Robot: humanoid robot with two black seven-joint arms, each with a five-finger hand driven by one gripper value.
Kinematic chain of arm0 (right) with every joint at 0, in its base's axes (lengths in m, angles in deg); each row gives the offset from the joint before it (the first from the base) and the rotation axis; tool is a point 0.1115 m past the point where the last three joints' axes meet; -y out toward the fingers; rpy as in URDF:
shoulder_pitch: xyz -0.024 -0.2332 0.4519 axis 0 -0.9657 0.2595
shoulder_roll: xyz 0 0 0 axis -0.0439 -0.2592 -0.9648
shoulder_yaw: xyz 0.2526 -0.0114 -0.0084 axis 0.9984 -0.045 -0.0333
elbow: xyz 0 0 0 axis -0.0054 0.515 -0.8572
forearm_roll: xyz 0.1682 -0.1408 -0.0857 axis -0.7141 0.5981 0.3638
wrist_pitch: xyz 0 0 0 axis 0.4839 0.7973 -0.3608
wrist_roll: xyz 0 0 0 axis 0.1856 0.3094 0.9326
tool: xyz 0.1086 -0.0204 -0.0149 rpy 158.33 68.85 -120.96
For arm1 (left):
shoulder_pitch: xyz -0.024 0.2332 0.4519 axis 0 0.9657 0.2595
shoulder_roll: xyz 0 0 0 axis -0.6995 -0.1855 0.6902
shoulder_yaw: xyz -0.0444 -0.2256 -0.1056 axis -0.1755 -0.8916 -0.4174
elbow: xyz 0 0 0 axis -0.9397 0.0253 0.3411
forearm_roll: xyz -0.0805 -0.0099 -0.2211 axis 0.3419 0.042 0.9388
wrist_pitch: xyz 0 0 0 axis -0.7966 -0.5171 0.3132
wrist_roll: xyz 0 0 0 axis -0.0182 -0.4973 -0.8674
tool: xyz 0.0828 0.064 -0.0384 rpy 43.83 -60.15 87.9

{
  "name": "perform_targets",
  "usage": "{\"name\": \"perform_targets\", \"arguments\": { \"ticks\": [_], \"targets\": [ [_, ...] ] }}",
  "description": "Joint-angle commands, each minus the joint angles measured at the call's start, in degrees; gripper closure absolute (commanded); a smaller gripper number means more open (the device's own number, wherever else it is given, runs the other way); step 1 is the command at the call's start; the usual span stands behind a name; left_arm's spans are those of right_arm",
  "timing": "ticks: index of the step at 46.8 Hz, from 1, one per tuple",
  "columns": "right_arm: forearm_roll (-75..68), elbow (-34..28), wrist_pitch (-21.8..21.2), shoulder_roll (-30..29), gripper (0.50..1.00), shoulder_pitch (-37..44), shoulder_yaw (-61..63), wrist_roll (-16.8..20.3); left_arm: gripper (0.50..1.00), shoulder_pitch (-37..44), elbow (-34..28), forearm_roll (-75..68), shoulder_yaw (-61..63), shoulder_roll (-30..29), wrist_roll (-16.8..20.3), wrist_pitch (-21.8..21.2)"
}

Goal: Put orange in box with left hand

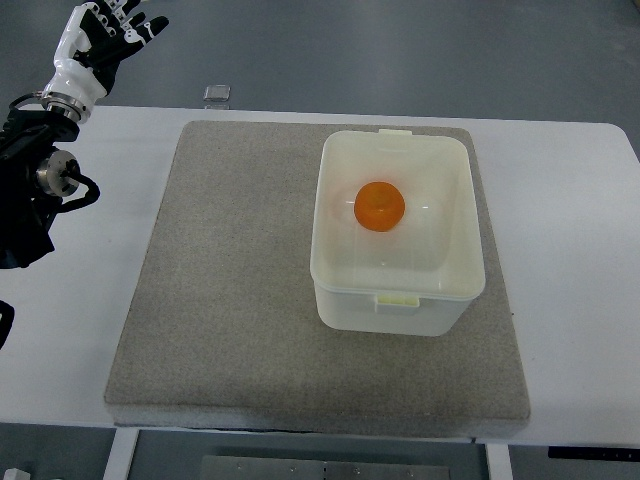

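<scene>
Figure: top view at the close of placement. The orange (379, 206) lay on the floor of the box (398, 290), well off to the right of and nearer you than the left hand (103, 32), which you had raised beyond the far left corner of the table (570, 250), fingers spread and holding nothing. The right hand did not show.

Little seemed left to go wrong, by these signs. The orange was round and sat loose, apart from the walls as far as one could tell; a knock to the box or the grey mat (230, 300) under it could have set it rolling, though the walls looked tall enough to keep it in. The likelier fault was yours: had you brought the arm back low across the mat, the forearm could have struck the box's near-left rim and shifted it.

A small clear object (217, 94) stood at the table's far edge, just right of the hand and closest to any sweep. Nothing else lay between hand and box.
</scene>
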State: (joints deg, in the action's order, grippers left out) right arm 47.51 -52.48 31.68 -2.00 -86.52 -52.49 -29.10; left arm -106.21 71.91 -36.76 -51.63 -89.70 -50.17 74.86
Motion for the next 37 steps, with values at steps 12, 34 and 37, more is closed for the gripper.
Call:
{"name": "perform_targets", "arguments": {
  "ticks": [12,34,37],
  "targets": [
    [0.0,0.0,0.0,0.0,0.568,0.01,0.0,-0.05,0.527,0.21,-0.66,4.76,-2.55,0.55,-0.01,3.96],
    [0.0,0.0,0.0,0.0,0.568,0.01,0.0,-0.05,0.536,2.32,-1.63,15.48,-4.22,3.98,-1.52,2.55],
    [0.0,0.0,0.0,0.0,0.568,0.01,0.0,-0.05,0.536,2.32,-1.63,15.92,-5.53,3.98,-1.52,2.64]
  ]
}}
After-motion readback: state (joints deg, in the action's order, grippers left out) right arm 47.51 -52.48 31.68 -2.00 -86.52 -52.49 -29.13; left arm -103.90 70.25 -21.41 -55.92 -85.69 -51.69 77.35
